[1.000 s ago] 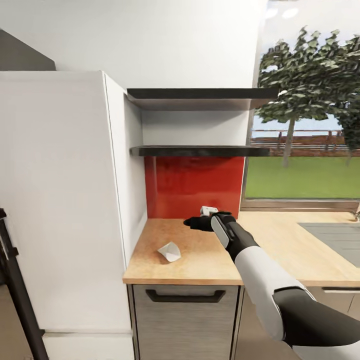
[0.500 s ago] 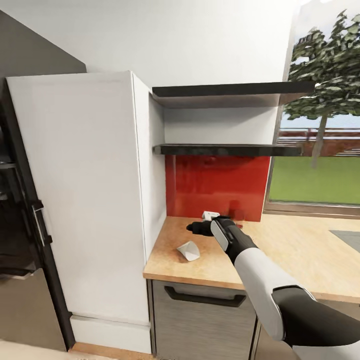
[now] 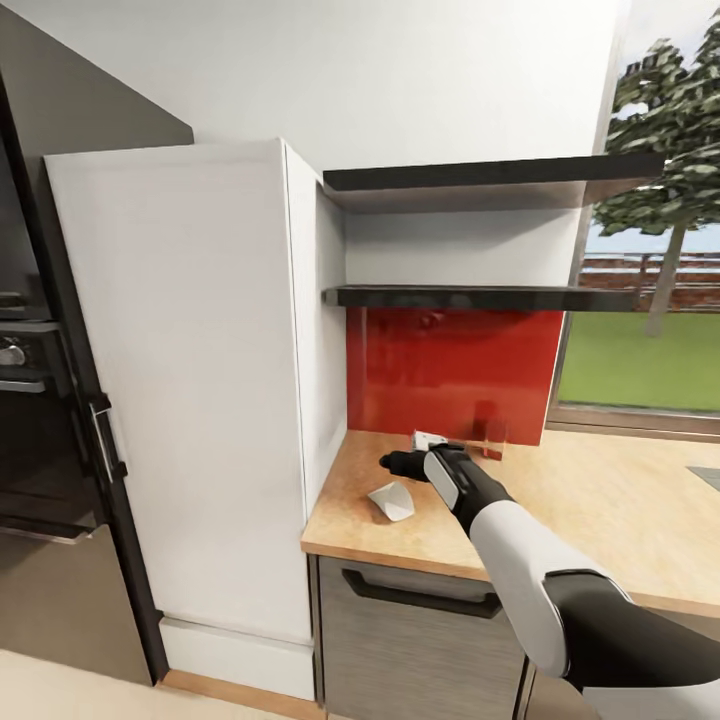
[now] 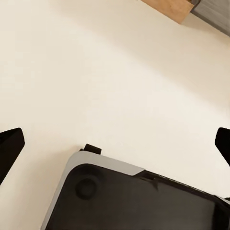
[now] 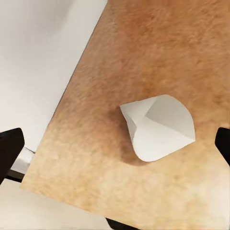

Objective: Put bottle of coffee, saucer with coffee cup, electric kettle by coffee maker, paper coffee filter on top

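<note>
Lying on the wooden countertop point(image 3: 620, 520) near the white cabinet point(image 3: 190, 380), the paper coffee filter point(image 5: 158, 127) is being overhung by the right gripper point(image 3: 400, 463), fingers spread (nothing held). Being light and crushable, it is probably best pinched gently at its rim.

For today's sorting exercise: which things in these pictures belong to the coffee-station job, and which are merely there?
Part of the job:
paper coffee filter, lying on its side
wooden countertop
right hand, open above the filter

Merely there:
red splashback
two dark wall shelves
white tall cabinet
oven
</note>
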{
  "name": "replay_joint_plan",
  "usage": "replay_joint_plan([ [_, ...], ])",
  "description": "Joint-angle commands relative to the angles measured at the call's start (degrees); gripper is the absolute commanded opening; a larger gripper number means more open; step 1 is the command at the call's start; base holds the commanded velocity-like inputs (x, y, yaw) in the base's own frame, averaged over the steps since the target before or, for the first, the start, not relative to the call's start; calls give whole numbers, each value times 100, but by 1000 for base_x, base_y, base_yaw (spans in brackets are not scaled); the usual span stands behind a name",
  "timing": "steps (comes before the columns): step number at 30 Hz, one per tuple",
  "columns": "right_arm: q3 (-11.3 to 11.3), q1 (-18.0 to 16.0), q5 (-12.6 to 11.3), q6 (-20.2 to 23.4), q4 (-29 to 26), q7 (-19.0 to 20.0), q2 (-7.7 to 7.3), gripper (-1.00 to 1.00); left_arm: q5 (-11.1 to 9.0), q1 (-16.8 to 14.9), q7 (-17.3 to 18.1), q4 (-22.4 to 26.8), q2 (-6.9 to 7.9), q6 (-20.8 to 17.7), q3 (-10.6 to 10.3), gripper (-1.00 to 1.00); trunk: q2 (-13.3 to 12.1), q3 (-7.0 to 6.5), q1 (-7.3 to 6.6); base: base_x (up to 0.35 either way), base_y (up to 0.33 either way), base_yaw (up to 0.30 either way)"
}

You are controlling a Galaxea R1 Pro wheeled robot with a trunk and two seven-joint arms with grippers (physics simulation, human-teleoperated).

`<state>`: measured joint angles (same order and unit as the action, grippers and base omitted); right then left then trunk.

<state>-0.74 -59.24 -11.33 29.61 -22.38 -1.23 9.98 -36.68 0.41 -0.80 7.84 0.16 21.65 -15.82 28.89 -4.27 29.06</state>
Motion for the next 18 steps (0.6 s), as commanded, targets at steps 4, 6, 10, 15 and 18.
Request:
replay_joint_plan([
  [4, -19, 0, -33, -8, 102, -16, 1, 100, -50, 4, -8, 7, 7, 9, -44, 100, 165, 72, 90, 0, 0, 0],
  [6, -21, 0, -34, -14, 135, -21, 1, 100, -50, 3, -8, 7, 9, 9, -44, 100, 245, 108, 134, 0, 0, 0],
  [10, -22, 0, -35, 13, 177, -99, 1, 100, -50, 5, -8, 7, 10, 6, -44, 100, 405, 180, 222, 0, 0, 0],
  [15, -17, 0, -40, 46, 336, -195, 1, 100, -50, 4, -8, 7, 10, 6, -44, 100, 606, 270, 331, 0, 0, 0],
  [18, -15, 0, -42, 49, 397, -217, 1, 100, -50, 3, -8, 7, 10, 6, -44, 100, 726, 324, 397, 0, 0, 0],
])
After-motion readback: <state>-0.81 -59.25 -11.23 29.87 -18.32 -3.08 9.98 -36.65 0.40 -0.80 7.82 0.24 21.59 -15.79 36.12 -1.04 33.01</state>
